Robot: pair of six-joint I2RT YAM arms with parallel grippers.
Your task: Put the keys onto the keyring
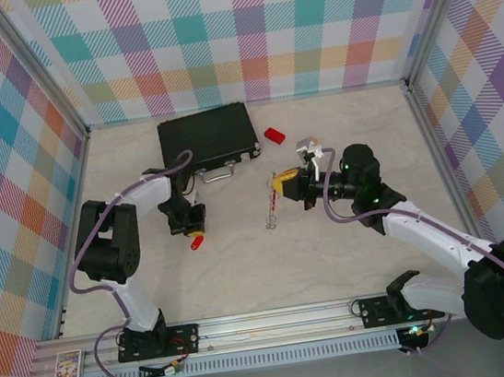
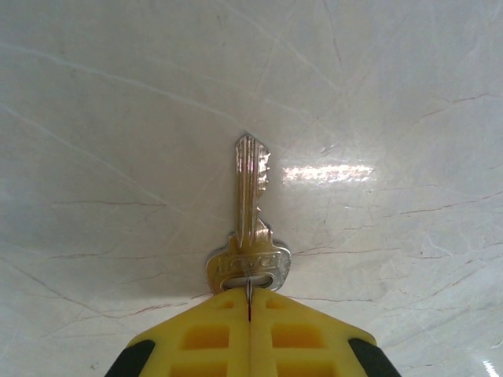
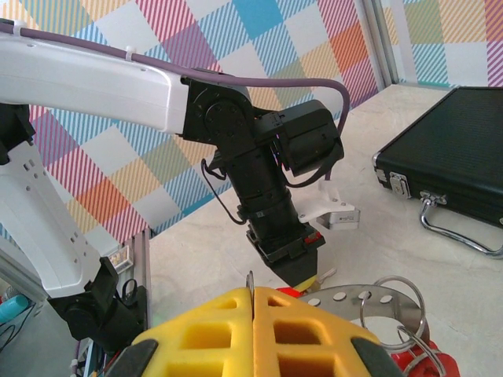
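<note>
A silver key (image 2: 250, 204) lies along the pale tabletop with its blade pointing away, and my left gripper (image 2: 249, 302) is shut on the edge of its head. From above, that left gripper (image 1: 187, 223) points down just below the black case, with a red-headed key (image 1: 197, 242) on the table beside it. My right gripper (image 1: 284, 184) is shut on the keyring (image 1: 271, 212), which hangs toward the table's middle. In the right wrist view the yellow pads (image 3: 299, 330) pinch the thin rim, and the keyring's holed silver band (image 3: 354, 297) and wire loops curve off to the right.
A shut black case (image 1: 208, 134) with a metal handle (image 1: 218, 174) lies at the back, also at the right of the right wrist view (image 3: 456, 149). A red block (image 1: 273, 135) sits beside the case. The left arm (image 3: 267, 181) stands close ahead of my right gripper.
</note>
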